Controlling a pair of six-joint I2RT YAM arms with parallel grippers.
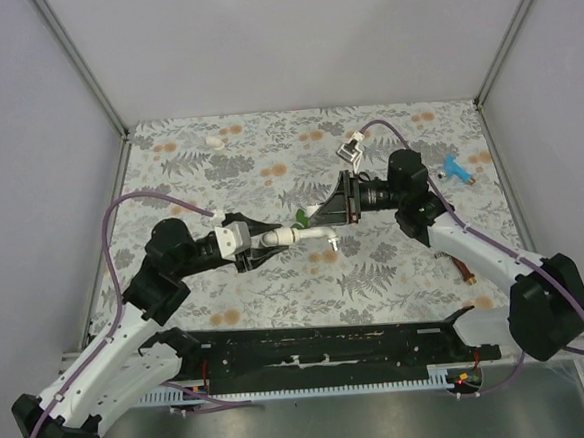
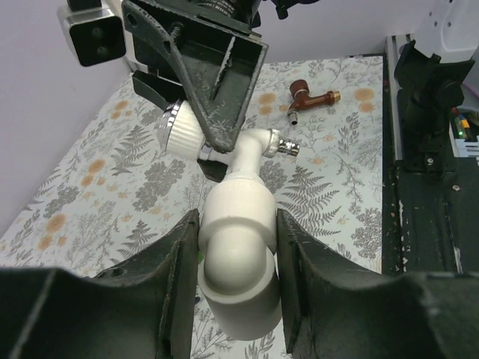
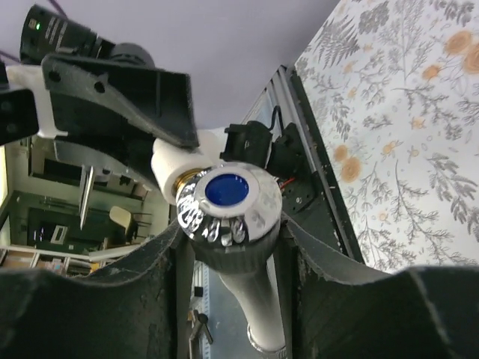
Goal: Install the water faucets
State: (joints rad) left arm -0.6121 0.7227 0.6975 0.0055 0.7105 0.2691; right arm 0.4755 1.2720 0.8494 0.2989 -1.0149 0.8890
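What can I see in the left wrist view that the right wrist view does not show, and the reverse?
Only the left wrist view shows the reddish-brown plastic faucet lying on the floral table. Only the right wrist view shows the round blue disc in the knob's chrome cap. Both show the white plastic faucet, with the right tool opening around its knob and the left tool shut on the white pipe fitting.

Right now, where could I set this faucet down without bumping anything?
Bare cloth: near-centre, between the white faucet and the black rail; far-centre, beside the white fitting. Crowded mid-table, where left gripper and right gripper meet near the green faucet.
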